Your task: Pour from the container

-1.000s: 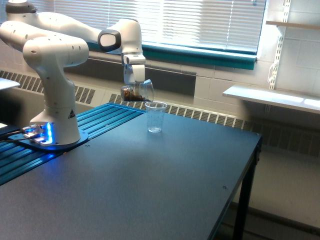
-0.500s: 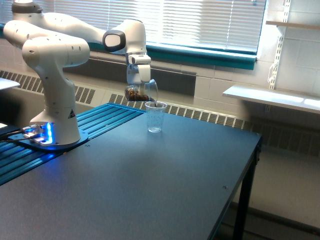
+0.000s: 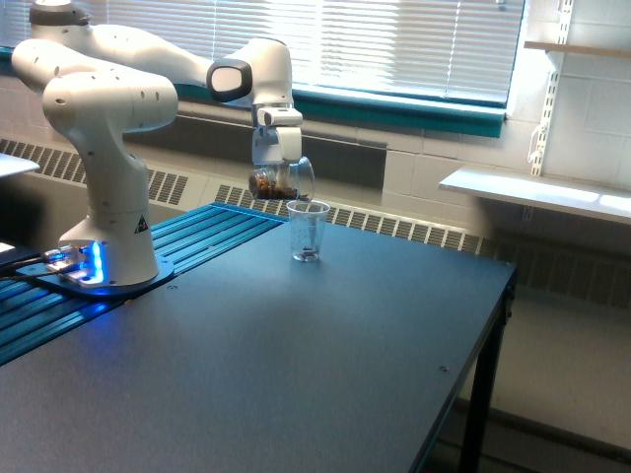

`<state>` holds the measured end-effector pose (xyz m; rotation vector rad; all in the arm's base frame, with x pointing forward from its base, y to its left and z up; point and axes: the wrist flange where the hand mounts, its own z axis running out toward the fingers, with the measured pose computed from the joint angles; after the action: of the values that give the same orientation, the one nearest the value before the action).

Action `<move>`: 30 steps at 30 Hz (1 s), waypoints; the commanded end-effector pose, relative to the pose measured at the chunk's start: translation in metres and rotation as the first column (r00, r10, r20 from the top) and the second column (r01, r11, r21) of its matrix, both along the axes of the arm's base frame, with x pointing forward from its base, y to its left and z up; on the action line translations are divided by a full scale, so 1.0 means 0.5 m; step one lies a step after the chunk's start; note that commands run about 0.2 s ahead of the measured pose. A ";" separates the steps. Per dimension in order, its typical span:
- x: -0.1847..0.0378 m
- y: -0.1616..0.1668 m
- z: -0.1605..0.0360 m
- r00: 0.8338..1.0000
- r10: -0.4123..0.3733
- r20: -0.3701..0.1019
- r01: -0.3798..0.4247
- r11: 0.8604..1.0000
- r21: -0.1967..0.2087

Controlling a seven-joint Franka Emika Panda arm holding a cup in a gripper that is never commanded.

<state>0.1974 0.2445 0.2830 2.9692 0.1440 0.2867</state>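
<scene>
Gripper (image 3: pixel 279 175) (fingertips hidden) tilts container (image 3: pixel 283 181).

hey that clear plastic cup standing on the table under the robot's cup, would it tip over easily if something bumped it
Probably yes. The plastic cup looks thin-walled and nearly empty, with only a little dark material at its bottom, so it is likely very light. It is tall and tapers to a narrow base, so a nudge near the rim could topple it. The dark table looks smooth, so it might slide instead.
</scene>
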 end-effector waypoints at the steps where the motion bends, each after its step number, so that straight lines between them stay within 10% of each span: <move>1: 0.007 0.005 0.003 0.999 0.033 -0.010 -0.033 0.999 -0.016; 30: 0.011 0.010 0.001 0.996 0.071 -0.045 -0.073 0.996 -0.048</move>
<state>0.2010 0.2477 0.2828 2.9358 0.2233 0.2412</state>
